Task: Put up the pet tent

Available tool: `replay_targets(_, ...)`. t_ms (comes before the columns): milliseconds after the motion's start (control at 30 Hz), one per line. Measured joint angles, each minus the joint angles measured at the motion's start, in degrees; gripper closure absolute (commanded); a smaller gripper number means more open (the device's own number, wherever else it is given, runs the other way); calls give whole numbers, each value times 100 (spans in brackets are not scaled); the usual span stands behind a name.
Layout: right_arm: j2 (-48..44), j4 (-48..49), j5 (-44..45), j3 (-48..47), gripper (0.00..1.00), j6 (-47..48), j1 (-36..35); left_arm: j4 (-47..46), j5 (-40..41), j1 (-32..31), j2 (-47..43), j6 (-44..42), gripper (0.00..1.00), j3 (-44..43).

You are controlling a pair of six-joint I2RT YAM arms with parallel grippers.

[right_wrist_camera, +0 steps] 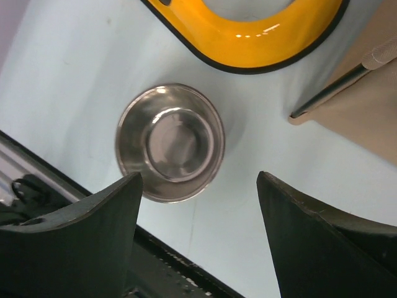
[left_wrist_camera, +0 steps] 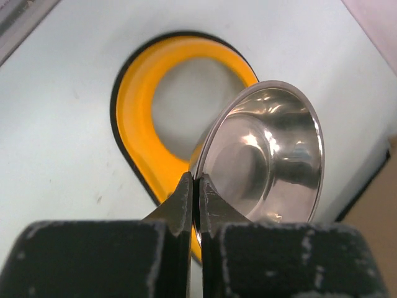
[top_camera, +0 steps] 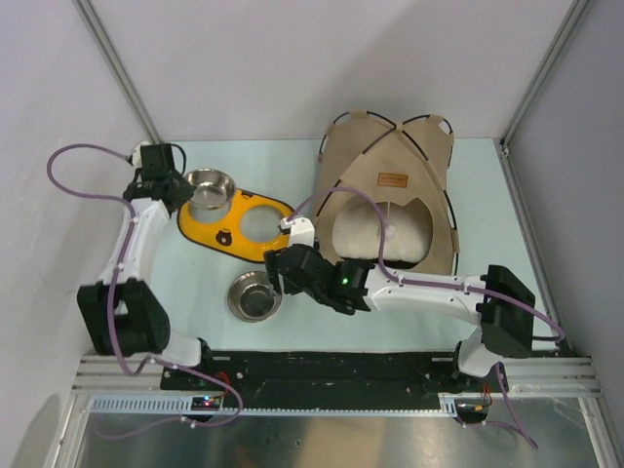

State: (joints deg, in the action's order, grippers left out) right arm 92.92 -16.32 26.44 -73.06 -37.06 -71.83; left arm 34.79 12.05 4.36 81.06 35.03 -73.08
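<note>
Setup looks done bar the bowls: the pet tent [top_camera: 390,156] stands erect, cream pillow [top_camera: 375,236] inside. Left of the tent lies the yellow holder [top_camera: 226,232]; farther left, the left gripper [left_wrist_camera: 193,186] pinches a steel bowl [left_wrist_camera: 267,155]. Front-left of the tent, the right gripper [right_wrist_camera: 198,179] hangs spread, empty, over the second bowl [right_wrist_camera: 169,141].
</note>
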Motion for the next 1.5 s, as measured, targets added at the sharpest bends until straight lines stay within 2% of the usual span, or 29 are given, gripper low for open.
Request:
replay_targets(233,369,-127,-214,127,21,466,210,-807,-85,568,1316,210,100,-177)
replay_targets(500,693,-133,-745,170,23,850,387,-1305,-345,632,1961,247,99,-177)
replay_targets(667,719,-131,-960,179,22,892,505,-1513,-393,632,2103,249,84,-170)
replay_targets(1000,935,-111,-1296,179,22,859,645,-1635,-415,632,2140,273,73,120)
replay_targets(1300,1246,13,-1631,179,23,741,645,-1578,-476,632,2024,232,34,437)
replay_targets(1367,1353,46,-1674,177,23,686,645,-1532,-479,632,1926,197,29,437)
replay_targets(1500,1495,122,-1670,166,26,514,651,-1388,-479,632,1633,116,25,446)
